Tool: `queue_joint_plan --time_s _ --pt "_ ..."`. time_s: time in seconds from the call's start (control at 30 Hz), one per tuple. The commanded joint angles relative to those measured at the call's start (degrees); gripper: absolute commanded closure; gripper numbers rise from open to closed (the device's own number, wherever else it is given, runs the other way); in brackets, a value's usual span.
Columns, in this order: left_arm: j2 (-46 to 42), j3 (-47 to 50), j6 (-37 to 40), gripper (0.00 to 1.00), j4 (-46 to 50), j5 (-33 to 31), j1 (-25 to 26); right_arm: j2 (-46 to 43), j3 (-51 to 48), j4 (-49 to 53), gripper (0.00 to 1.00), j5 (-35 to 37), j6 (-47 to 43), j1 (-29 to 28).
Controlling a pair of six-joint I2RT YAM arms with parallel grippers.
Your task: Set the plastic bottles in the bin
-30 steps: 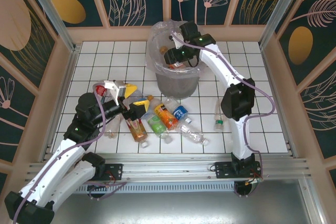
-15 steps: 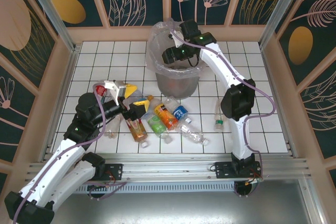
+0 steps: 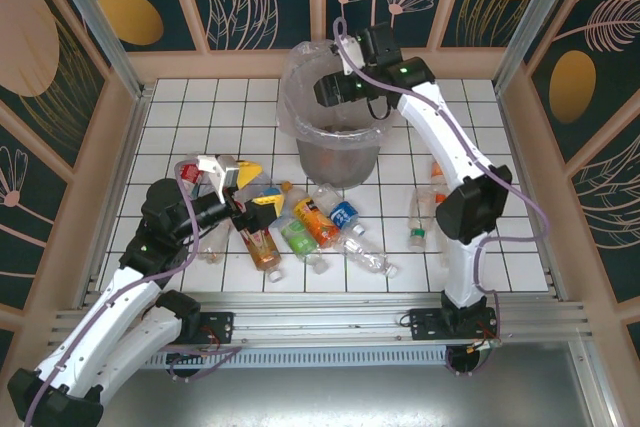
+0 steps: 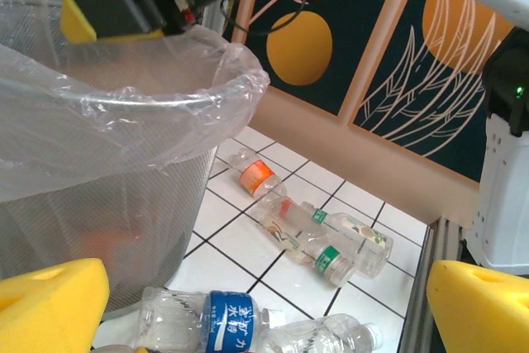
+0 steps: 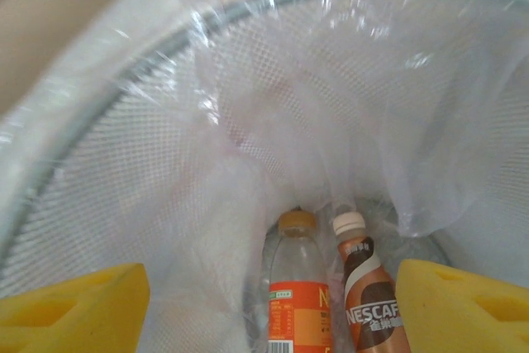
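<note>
Nearest the arm bases, the left gripper (image 3: 252, 185) hangs over the near-left part of the white tiled table (image 3: 200, 107), its yellow pads (image 4: 479, 303) spread wide with nothing between them. Just beside and below it lies a loose cluster of plastic bottles – a brown-labelled one (image 3: 260, 245), a green-labelled one (image 3: 295, 237), an orange-labelled one (image 3: 315, 222), a blue-labelled one (image 3: 343, 214) and a clear one (image 3: 368, 260), all on their sides. A red-labelled bottle (image 3: 190, 169) lies to the left of the gripper. Further right, apart from the cluster, three more bottles lie close together: two clear ones with green on them and one with an orange label (image 3: 437, 177). Beyond the cluster stands the bin (image 3: 340, 159), grey mesh lined with a clear bag. The right gripper (image 3: 330, 92) hovers over its rim, jaws parted and holding nothing – its wrist view looks down on an orange-labelled bottle (image 5: 299, 303) and a brown Nescafé bottle (image 5: 365, 307) lying side by side at the bottom of the bin.
</note>
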State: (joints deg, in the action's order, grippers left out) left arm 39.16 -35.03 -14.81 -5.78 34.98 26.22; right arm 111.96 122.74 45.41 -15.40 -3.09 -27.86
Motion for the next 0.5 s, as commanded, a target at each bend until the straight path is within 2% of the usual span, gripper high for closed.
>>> queue_joint_plan --time_s 0.0,0.47 --pt "-0.3 -0.1 1.1 0.02 -0.6 3.1 0.2 -5.6 -3.1 -4.2 0.21 2.0 1.4 0.2" --pt "-0.7 -0.4 1.2 0.01 -0.5 5.5 0.2 -31.1 -28.8 -21.6 0.22 6.5 6.1 0.2"
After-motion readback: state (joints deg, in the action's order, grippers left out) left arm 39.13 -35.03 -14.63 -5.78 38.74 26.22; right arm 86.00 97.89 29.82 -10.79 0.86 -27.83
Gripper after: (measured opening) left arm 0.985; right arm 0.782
